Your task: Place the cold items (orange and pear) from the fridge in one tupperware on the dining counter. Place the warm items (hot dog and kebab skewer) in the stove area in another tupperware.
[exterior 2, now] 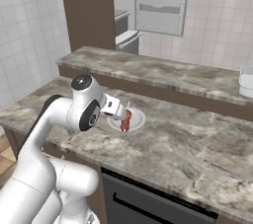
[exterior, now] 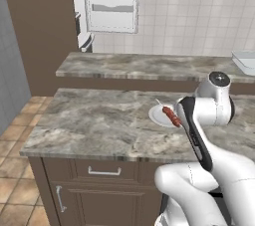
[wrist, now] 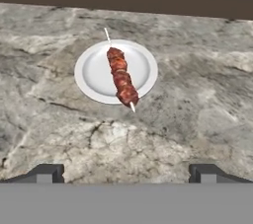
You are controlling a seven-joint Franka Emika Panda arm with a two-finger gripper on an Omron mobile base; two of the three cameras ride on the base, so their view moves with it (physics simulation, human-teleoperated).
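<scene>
One kebab skewer (wrist: 121,76) lies across a small white plate (wrist: 94,77) on the marble counter (wrist: 197,114). In the hand view we see the meat running from the far side of the plate to its near rim, with the bare stick ends projecting past both. We see the gripper (wrist: 126,172) above the counter, on the near side of the plate and well apart from it; its two dark fingertips (wrist: 45,172) stand wide apart with nothing between them. In the right base view, the skewer (exterior 2: 126,119) and plate (exterior 2: 136,119) sit just beyond the arm's wrist. In the left base view, the plate (exterior: 158,115) is partly hidden by the arm. A raised second counter (exterior: 139,65) runs behind. On it, at the right edge, we see a pale container (exterior 2: 246,82); we cannot tell its contents.
</scene>
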